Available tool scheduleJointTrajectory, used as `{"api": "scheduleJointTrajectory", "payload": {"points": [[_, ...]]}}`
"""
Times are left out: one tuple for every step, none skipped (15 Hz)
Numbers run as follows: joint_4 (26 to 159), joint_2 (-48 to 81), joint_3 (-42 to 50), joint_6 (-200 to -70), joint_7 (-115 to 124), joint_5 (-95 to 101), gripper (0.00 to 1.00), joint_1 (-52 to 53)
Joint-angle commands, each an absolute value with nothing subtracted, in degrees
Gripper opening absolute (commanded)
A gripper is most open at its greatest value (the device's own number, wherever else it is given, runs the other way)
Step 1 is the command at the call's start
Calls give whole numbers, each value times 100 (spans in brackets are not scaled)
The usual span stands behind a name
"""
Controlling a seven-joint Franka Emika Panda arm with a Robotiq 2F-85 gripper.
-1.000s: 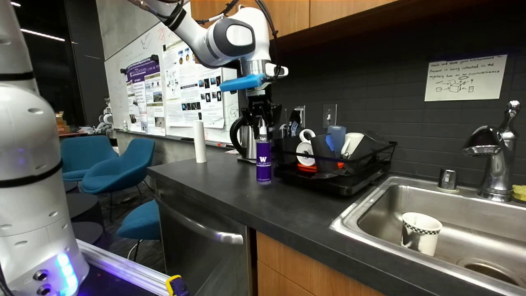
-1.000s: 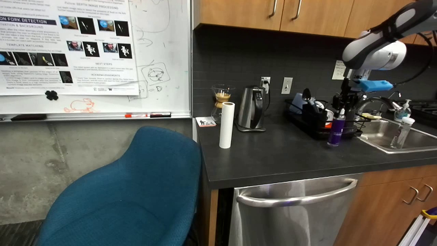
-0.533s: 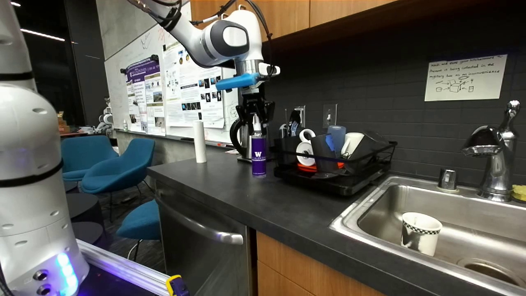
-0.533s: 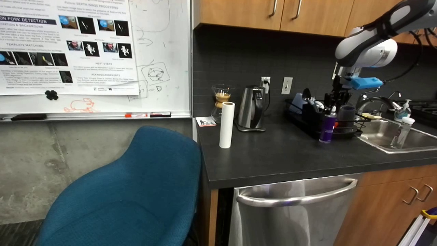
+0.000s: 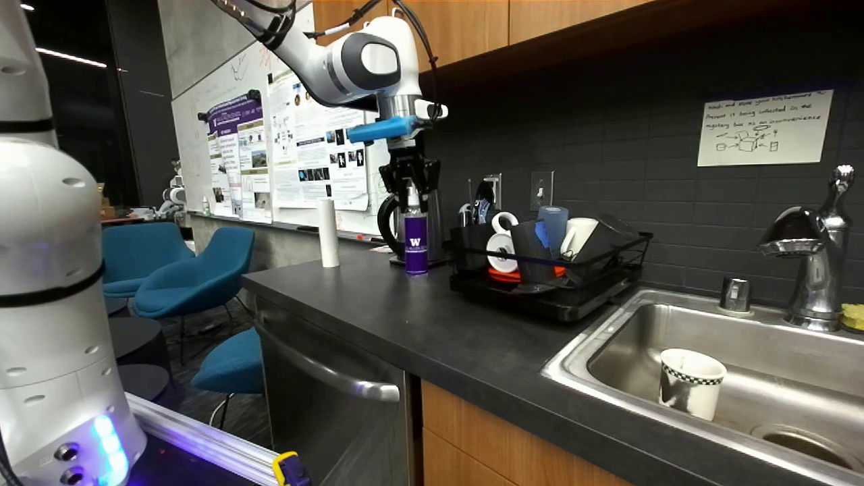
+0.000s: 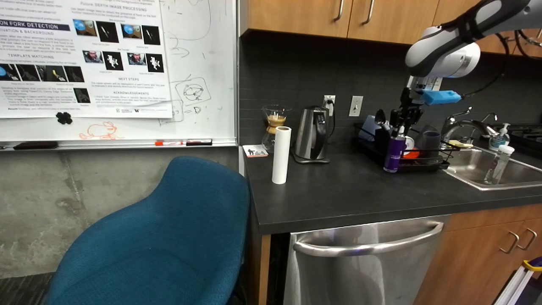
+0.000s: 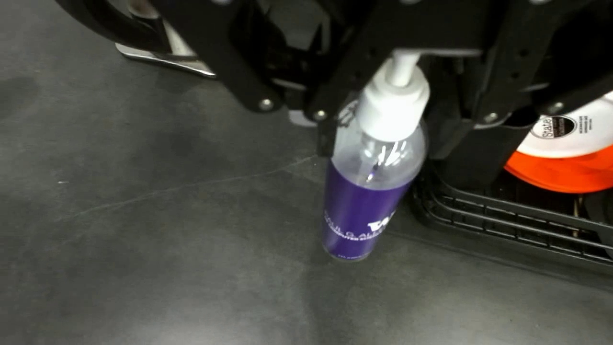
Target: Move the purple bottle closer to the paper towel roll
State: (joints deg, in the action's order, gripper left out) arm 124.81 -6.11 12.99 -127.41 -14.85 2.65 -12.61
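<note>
The purple bottle has a white pump top and a clear shoulder. It shows in both exterior views [image 5: 416, 244] [image 6: 394, 153] and in the wrist view [image 7: 357, 213]. My gripper [image 5: 412, 196] is shut on the bottle's upper part, with one finger on each side in the wrist view [image 7: 381, 143]. The bottle is near upright, leaning a little in an exterior view. I cannot tell whether its base touches the counter. The white paper towel roll [image 5: 328, 233] stands upright near the counter's end, left of the bottle in both exterior views [image 6: 281, 155]. It is out of the wrist view.
A black dish rack [image 5: 567, 307] with mugs and a plate stands close beside the bottle. A steel kettle [image 6: 311, 133] and a glass coffee maker [image 6: 275, 123] stand at the back wall. The sink [image 5: 621, 324] is beyond the rack. The counter's front edge [image 6: 360, 219] is some way off.
My gripper and the bottle have moved together to the left in both exterior views, toward the paper towel roll. The bottle's base also sits higher in the picture. The roll has not moved.
</note>
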Motion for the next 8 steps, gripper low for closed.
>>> {"api": "scheduleJointTrajectory", "payload": {"points": [[12317, -556, 1191, -12541, -1302, 180, 18, -1117], [12336, -565, 1153, -12532, -1270, 159, 18, -1084], [12353, -578, 1122, -12517, -1252, 144, 18, -1053], [12368, -578, 1078, -12514, -1210, 157, 18, -1014], [12380, -580, 1043, -12508, -1180, 165, 18, -983], [12404, -578, 995, -12514, -1123, 185, 18, -947], [12425, -572, 953, -12523, -1084, 205, 18, -911], [12451, -555, 910, -12535, -1037, 228, 18, -875]]}}
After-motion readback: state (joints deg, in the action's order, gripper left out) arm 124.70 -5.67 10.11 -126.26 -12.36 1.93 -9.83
